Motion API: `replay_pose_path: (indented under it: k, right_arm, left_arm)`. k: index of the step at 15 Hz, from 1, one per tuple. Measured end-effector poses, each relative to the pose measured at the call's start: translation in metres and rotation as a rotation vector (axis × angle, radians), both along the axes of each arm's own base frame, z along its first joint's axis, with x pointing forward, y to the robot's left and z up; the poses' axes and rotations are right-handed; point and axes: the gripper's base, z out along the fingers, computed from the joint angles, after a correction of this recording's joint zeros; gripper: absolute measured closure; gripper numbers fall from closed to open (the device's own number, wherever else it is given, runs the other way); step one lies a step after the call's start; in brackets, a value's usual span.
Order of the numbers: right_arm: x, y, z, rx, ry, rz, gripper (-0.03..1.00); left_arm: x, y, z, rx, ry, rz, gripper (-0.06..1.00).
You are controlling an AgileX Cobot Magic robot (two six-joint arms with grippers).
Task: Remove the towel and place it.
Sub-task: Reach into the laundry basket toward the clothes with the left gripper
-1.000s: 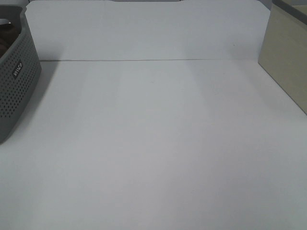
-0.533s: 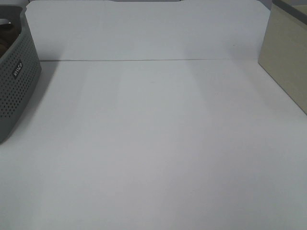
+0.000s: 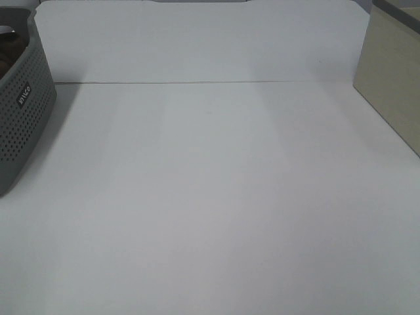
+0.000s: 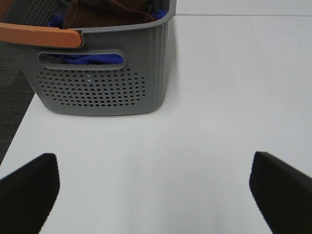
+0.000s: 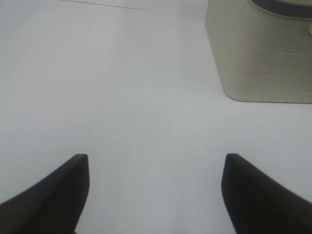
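Nearest, left claw (image 4: 156, 195) spread wide, gripping nothing, poised above white bench (image 3: 210, 197) and facing grey perforated basket (image 4: 97, 92). Right claw (image 5: 156, 195) partly open and empty, over bench on right side. Farther back at left, basket standing on bench near its left edge. Inside it, dark brown towel (image 4: 107, 12) heaped up to rim, with blue cloth (image 4: 87, 59) showing through handle slot. Far right, beige container (image 3: 394, 85) on bench, well apart from basket.
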Motion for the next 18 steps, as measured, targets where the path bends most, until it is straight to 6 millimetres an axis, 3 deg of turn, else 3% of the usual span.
replay_pose_path:
  k: [18]
  right_arm:
    - [0.0,0.0,0.0,0.0,0.0,0.0,0.24]
  left_arm:
    - [0.0001,-0.0006,0.0,-0.007,-0.001,-0.004,-0.05]
